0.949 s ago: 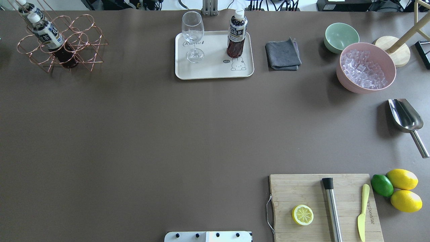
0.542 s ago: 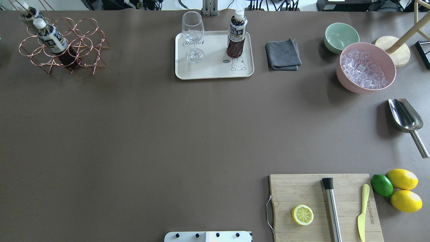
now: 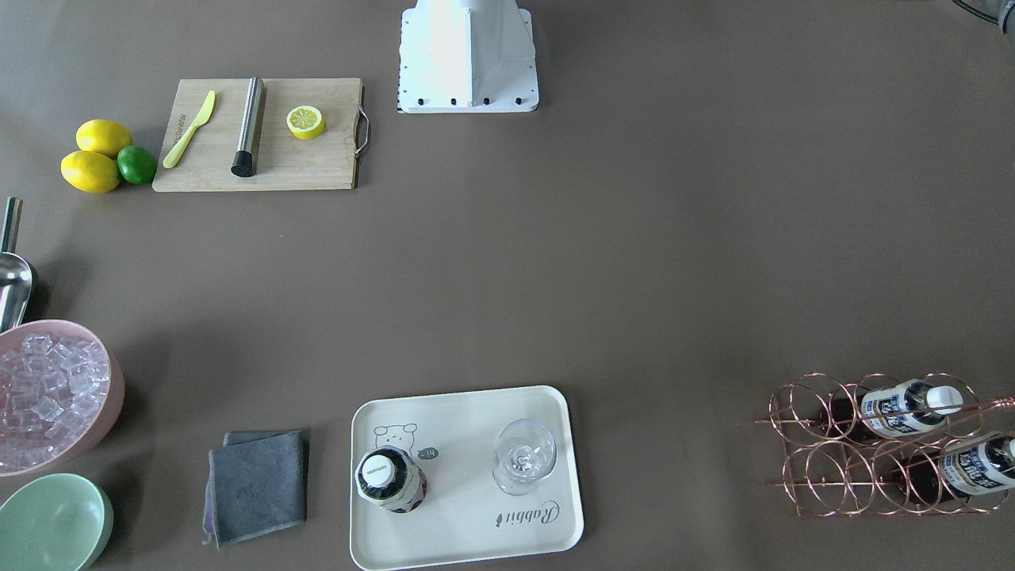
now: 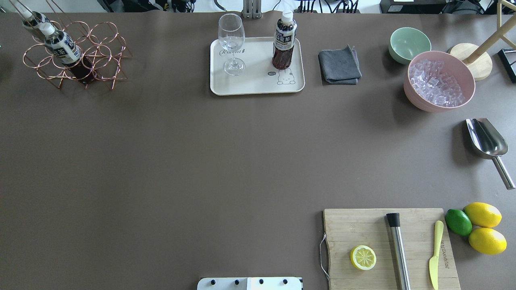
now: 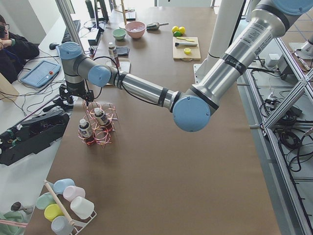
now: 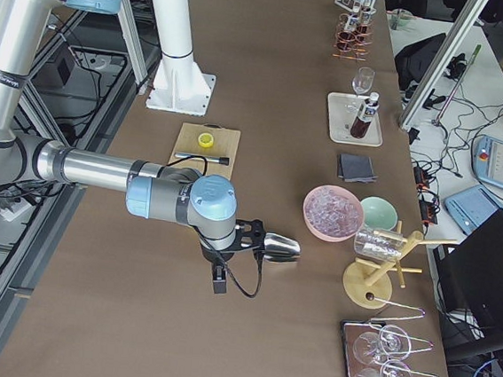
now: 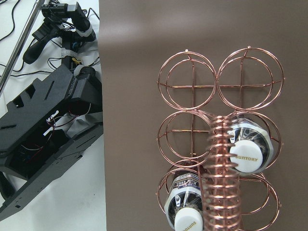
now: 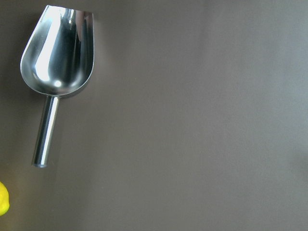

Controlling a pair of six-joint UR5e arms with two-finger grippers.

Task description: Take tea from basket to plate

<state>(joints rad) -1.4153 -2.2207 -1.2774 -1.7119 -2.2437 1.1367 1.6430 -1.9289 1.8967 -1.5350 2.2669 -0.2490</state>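
The copper wire basket [image 4: 105, 51] stands at the table's far left corner and holds two tea bottles [image 4: 60, 44] [image 4: 30, 18]. A third tea bottle [image 4: 284, 40] stands upright on the cream plate [image 4: 258, 84], beside a clear glass [image 4: 231, 40]. The left wrist view looks straight down on the basket's coiled handle [image 7: 219, 183] and two white caps [image 7: 248, 157]. My left gripper [image 5: 76, 95] hangs just above the basket [image 5: 100, 132]; it is open. My right gripper [image 6: 218, 279] hovers near the metal scoop [image 6: 280, 247]; it is open.
A grey cloth [image 4: 339, 65], green bowl [image 4: 409, 43] and pink ice bowl [image 4: 439, 80] lie right of the plate. The scoop [image 4: 487, 141], a cutting board [image 4: 363, 225] with half lemon, muddler and knife, and lemons and a lime [image 4: 479, 225] sit at the right.
The basket and its two bottles have shifted slightly to the right and settled. The plate, its bottle and the glass have not moved.
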